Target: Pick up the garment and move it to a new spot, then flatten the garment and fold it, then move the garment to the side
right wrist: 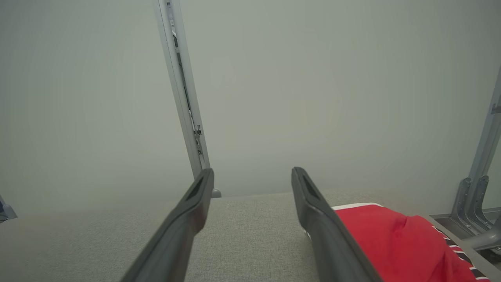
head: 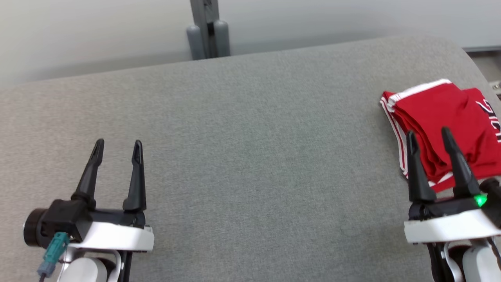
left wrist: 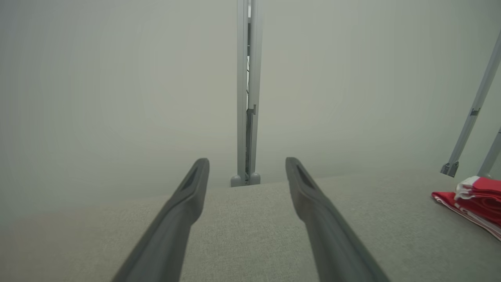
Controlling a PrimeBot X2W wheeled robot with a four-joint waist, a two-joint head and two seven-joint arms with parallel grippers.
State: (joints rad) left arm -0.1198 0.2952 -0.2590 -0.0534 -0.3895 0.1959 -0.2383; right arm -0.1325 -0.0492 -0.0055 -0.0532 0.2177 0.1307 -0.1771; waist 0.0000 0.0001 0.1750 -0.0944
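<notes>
The garment [head: 438, 117] is red with white trim and lies folded at the far right of the grey table [head: 250, 137]. My right gripper [head: 428, 135] hovers open at the garment's near edge, holding nothing. In the right wrist view the garment [right wrist: 399, 243] lies just right of the open right gripper [right wrist: 252, 176]. At the lower left my left gripper [head: 117, 145] is open and empty over bare table. The left wrist view has the left gripper [left wrist: 247, 164] open, with the garment [left wrist: 475, 203] far to its right.
A grey post [head: 207, 29] rises behind the table's far edge, against a pale wall. Slanted metal legs [left wrist: 473, 113] stand beyond the table's right end. The table's rounded right corner [head: 462, 51] lies close to the garment.
</notes>
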